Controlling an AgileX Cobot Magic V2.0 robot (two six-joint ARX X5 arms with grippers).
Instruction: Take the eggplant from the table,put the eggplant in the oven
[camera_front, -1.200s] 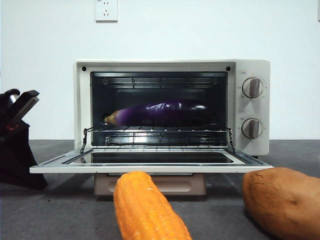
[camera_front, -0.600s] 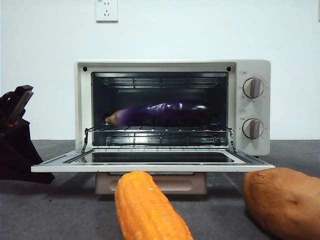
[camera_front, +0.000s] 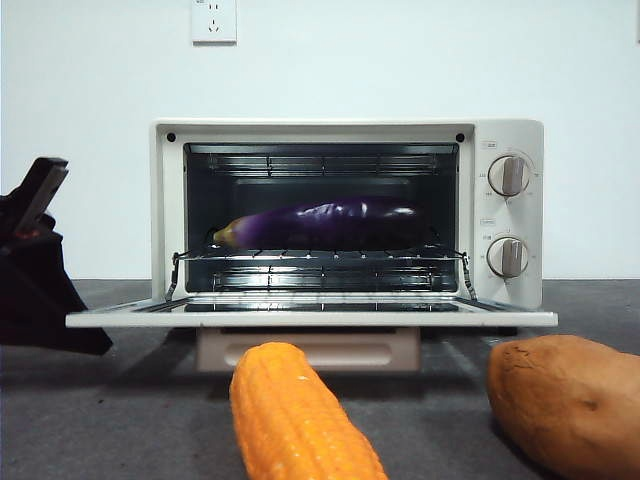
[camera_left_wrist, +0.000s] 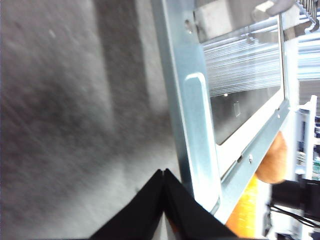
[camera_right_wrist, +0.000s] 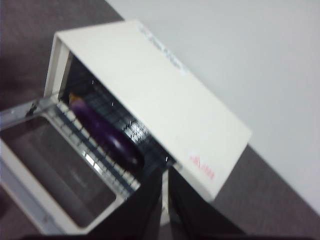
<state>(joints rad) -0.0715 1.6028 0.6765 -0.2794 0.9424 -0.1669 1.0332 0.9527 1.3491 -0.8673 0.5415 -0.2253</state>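
While the left gripper (camera_left_wrist: 164, 172) is hovering low beside the oven (camera_front: 345, 215) door's edge, jaws pressed together and holding nothing, the eggplant (camera_front: 320, 225) is lying on the wire rack (camera_front: 318, 262) inside. Red lettering on the oven's top is unreadable.

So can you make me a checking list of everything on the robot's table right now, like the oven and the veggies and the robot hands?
Surface: dark grey table, speckled, matte.
Job's things: eggplant lies lengthwise on the wire rack inside the oven; oven door is folded down flat.
Clutter: corn cob and sweet potato on the table in front of the oven.
Grippers: left gripper shut, holding nothing, low beside the open door's edge; right gripper shut, holding nothing, high above the oven.
Cables: thin dark cables at the left wrist view's edge.
Surroundings: white wall with a socket.
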